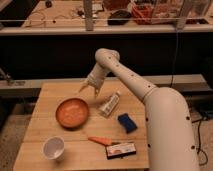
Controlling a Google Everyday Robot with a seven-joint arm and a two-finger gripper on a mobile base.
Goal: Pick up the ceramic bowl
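Ceramic bowl [72, 112] lies untouched near the gripper [89, 90], which hovers with fingers apart, gripping nothing

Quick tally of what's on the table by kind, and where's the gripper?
Bowls: 2 (ceramic bowl, white bowl)
Bottle: 1
Blue sponge: 1
Orange stick: 1
Packet: 1
Total: 6
Gripper hovers just behind the ceramic bowl, holding nothing.

I see on my feed a light wooden table [37, 125] bearing a round terracotta ceramic bowl [72, 113], small white bowl [53, 148], white tube [110, 104], blue block [127, 122], orange carrot-shaped piece [99, 141] and white-and-red box [121, 149]; the gripper [89, 90] hangs open-fingered over its far side.
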